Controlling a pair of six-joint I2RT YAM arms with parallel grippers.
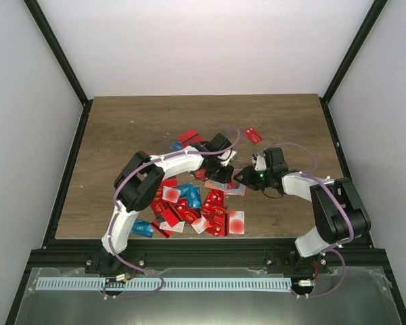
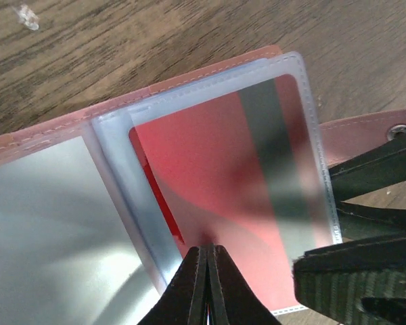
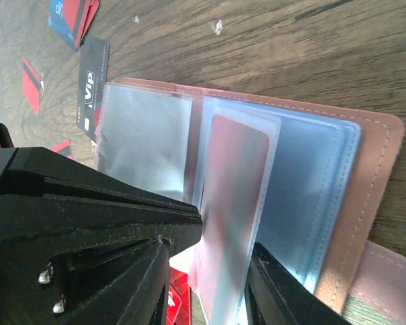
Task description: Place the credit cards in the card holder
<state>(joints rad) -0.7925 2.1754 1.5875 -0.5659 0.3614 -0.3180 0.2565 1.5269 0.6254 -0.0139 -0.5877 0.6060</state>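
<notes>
Top external camera looking down from high above the near edge, taking in the whole table (image 1: 122,122), both wrist cameras hovering very close, sharing the open card holder (image 3: 379,189) from differing sides

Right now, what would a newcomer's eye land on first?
The card holder lies open in the middle of the table, a dark-striped red card in its clear sleeve. The shut left gripper meets that sleeve's edge; the right gripper flanks it. Mostly red credit cards litter the near side.
</notes>
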